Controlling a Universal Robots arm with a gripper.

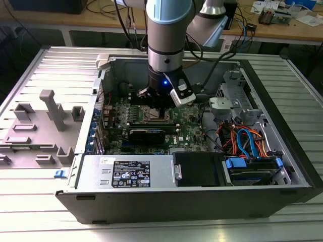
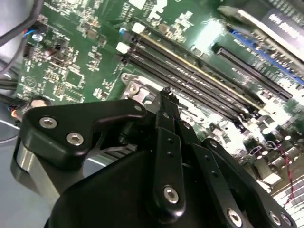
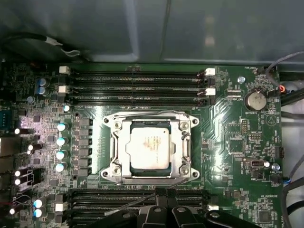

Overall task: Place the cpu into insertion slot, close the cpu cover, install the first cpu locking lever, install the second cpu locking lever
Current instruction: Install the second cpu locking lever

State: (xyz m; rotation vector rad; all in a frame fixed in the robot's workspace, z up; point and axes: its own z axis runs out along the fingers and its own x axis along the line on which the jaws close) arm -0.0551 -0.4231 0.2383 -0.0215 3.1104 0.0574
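Cpu (image 3: 150, 147) seated in insertion slot (image 3: 124, 178), cpu cover (image 3: 185, 147) down. Lever step in hand. Claw (image 3: 165, 195) pinched together, empty, beside socket; needs lever hooked.

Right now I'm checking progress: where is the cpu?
In the first wrist view the cpu sits in the insertion slot under the cpu cover, between the two banks of memory slots.

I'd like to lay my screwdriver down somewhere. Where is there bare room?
The ribbed metal table beyond the grey fixture blocks, on the exterior view's left, is bare. Inside the computer case it is crowded: gripper over the cpu, cables toward the right.
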